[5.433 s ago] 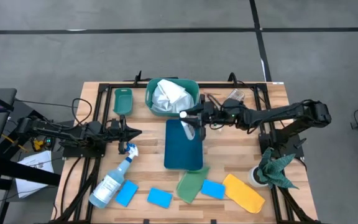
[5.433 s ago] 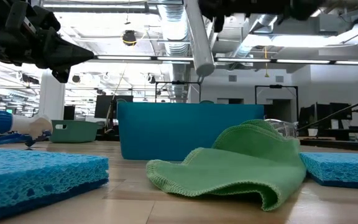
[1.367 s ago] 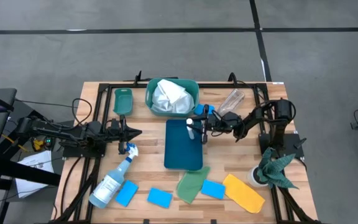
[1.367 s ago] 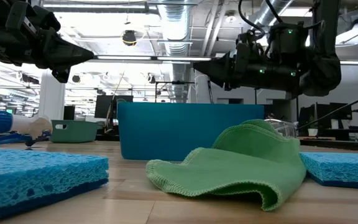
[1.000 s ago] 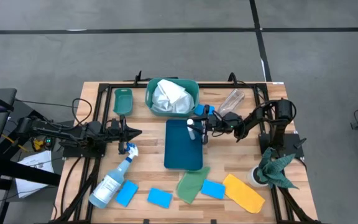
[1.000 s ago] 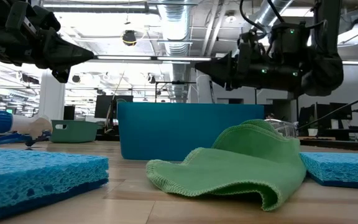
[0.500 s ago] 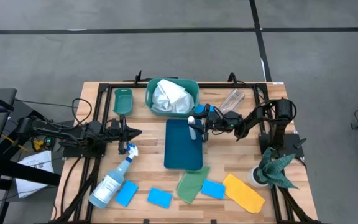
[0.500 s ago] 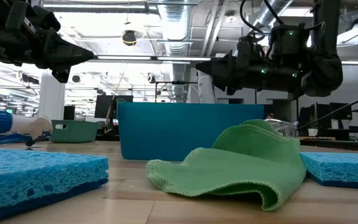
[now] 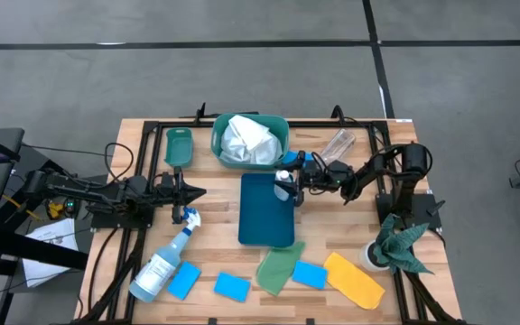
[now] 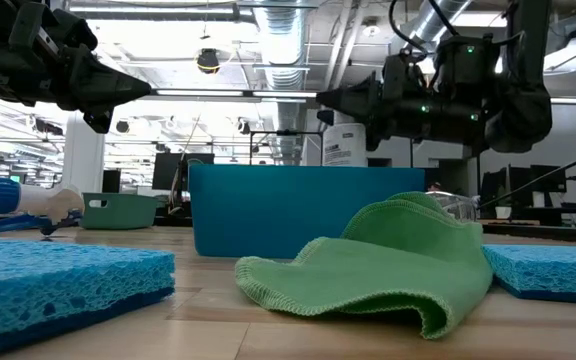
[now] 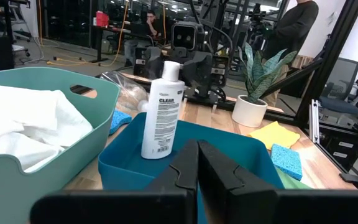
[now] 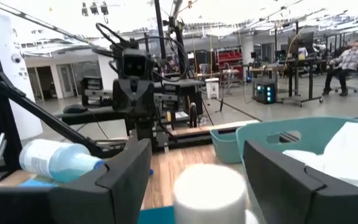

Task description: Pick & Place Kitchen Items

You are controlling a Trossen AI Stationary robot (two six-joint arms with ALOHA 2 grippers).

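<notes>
Pale wood-plank table [image 9: 350,236], smooth teal plastic tray [image 9: 264,217], porous blue sponge [image 10: 63,280], soft ribbed green cloth [image 10: 388,260]

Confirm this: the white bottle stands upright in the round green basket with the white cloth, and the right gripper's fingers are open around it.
Wrong container. The white bottle stands upright in the dark blue tray, beside the green basket that holds the white cloth; the left wrist view shows it. The right gripper's fingers are indeed open around it.
</notes>
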